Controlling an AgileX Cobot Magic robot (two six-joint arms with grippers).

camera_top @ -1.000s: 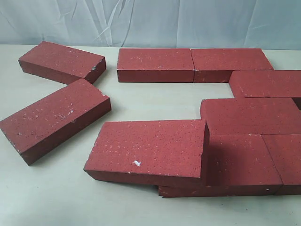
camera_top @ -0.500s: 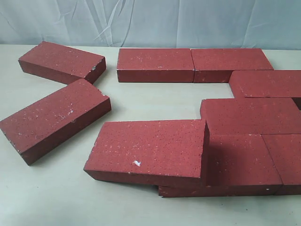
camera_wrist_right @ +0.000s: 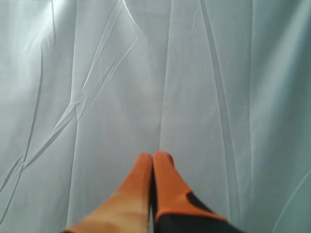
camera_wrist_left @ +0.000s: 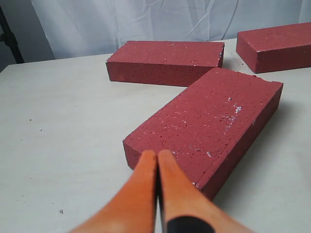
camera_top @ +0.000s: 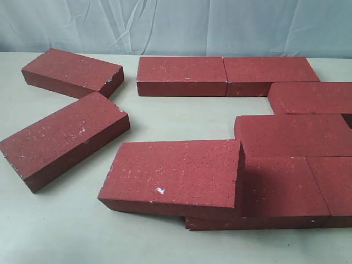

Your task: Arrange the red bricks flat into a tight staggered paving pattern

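Note:
Several dark-red bricks lie on the pale table (camera_top: 66, 231). Two loose bricks sit at the left, one far (camera_top: 71, 71) and one angled nearer (camera_top: 63, 140). Two bricks (camera_top: 220, 75) stand end to end at the back. At the right, bricks (camera_top: 297, 135) lie packed in rows. One brick (camera_top: 173, 176) rests tilted, its right end propped on a lower brick (camera_top: 283, 190). Neither gripper shows in the exterior view. In the left wrist view my left gripper (camera_wrist_left: 156, 154) is shut and empty, its tips over the near corner of the angled brick (camera_wrist_left: 209, 126). My right gripper (camera_wrist_right: 153, 156) is shut and empty, facing only cloth.
A wrinkled pale cloth backdrop (camera_top: 176, 25) hangs behind the table. Bare table surface (camera_top: 176, 118) shows between the left bricks and the packed rows. A dark stand leg (camera_wrist_left: 8, 34) stands at the table's far edge in the left wrist view.

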